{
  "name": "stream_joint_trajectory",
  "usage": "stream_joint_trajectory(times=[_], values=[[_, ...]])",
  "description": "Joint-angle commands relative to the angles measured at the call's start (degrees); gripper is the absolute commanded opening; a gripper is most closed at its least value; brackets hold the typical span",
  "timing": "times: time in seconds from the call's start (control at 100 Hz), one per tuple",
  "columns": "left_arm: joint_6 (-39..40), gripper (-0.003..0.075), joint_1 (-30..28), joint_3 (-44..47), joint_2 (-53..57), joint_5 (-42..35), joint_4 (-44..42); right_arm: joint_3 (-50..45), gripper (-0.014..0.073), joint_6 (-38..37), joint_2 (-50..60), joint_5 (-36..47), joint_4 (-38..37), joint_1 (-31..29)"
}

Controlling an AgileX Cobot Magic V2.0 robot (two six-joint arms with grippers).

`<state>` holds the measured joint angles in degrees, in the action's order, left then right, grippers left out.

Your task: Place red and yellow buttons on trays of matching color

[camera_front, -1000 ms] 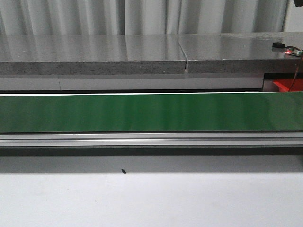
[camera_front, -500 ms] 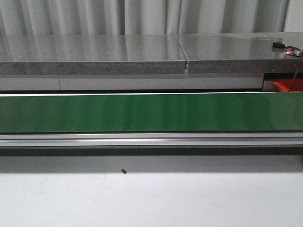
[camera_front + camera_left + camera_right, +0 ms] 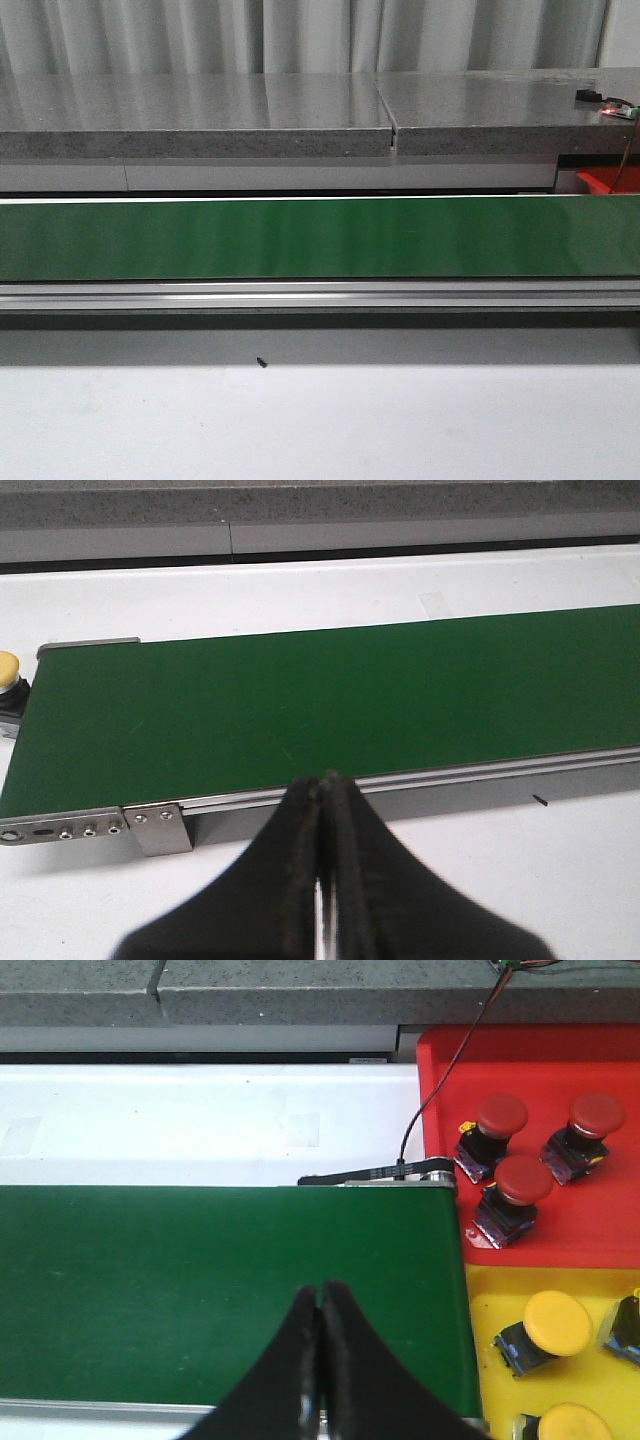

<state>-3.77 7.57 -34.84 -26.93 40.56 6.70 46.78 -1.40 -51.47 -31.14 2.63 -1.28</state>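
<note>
Left tool (image 3: pixel 322 790) pressed together on nothing above the green conveyor belt (image 3: pixel 330 705); one yellow button (image 3: pixel 8 670) sits just off the belt's end. Right tool (image 3: pixel 321 1300) also together, empty; three red buttons (image 3: pixel 525 1182) in the red tray (image 3: pixel 440 1080), yellow ones (image 3: pixel 557 1322) in the yellow tray (image 3: pixel 482 1310). Front view: belt (image 3: pixel 320 238) bare, unchanged over the last second, only the right arm has moved, nothing to sort.

- Conveyor belt (image 3: pixel 300 238): plain dark green.
- Tabletop (image 3: pixel 320 425): white.
- Red tray (image 3: pixel 540 1140): red-capped buttons (image 3: pixel 524 1180).
- Yellow tray (image 3: pixel 500 1305): yellow-capped buttons (image 3: pixel 557 1322).
- Fingers (image 3: pixel 340 1360): black.
</note>
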Motion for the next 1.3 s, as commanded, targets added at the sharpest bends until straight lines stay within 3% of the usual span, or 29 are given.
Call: stream_joint_trajectory(times=[0.0, 0.7, 1.29], values=[[0.46, -0.0019, 0.46, -1.49, -0.24, -4.17, 0.6, 0.04, -0.0064, -0.44, 3.53, 3.36, -0.92, 0.23], [0.46, -0.0019, 0.46, -1.49, -0.24, -4.17, 0.6, -13.99, -0.0064, -0.44, 26.91, 5.05, 0.18, 0.23], [0.46, -0.0019, 0.46, -1.49, -0.24, -6.26, 0.87, -14.4, -0.0064, -0.44, 27.75, 5.03, 0.18, 0.23]])
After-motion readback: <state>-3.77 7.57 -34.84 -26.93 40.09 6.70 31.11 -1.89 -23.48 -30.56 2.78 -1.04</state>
